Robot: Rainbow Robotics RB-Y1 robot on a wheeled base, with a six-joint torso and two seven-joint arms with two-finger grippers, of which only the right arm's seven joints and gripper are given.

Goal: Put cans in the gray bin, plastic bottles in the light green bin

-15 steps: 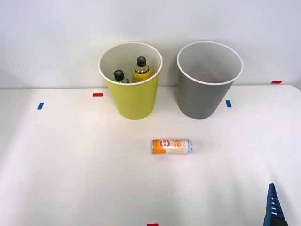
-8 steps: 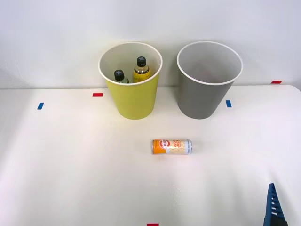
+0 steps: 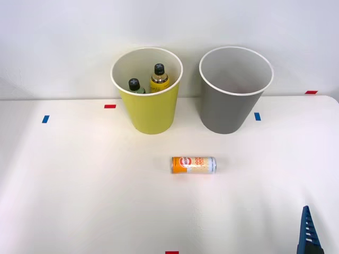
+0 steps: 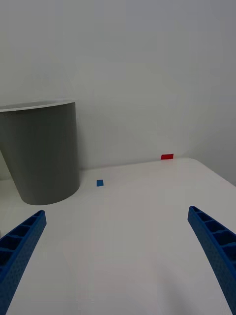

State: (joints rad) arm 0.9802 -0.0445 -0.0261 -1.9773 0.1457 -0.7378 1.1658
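Our right gripper (image 4: pixel 118 261) is held level well above the near right corner of the table (image 3: pixel 79 201) with its blue ribbed fingers (image 4: pixel 19 246) spread wide and nothing between them, a stance that suits a hand about to reach, not one carrying a load. From the front view we see one blue finger tip at the bottom right edge, well apart from everything it has to move. The wrist camera faces the gray bin (image 4: pixel 42 152), upright against the back wall with a small blue tape mark (image 4: pixel 100 182) beside its base and a red tape mark (image 4: pixel 167 156) farther along the table edge. Out toward the middle of the table, the slim orange can (image 3: pixel 193 164) lies on its side, its long axis running left to right, in front of the gray bin and apart from it. We judge this can to be the one item left to sort. Farthest from us, the light green bin (image 3: pixel 148 106) already holds the yellow-bodied bottle (image 3: pixel 159 78) and the darker greenish bottle (image 3: pixel 135 85), both upright with black caps, so that half looks finished.
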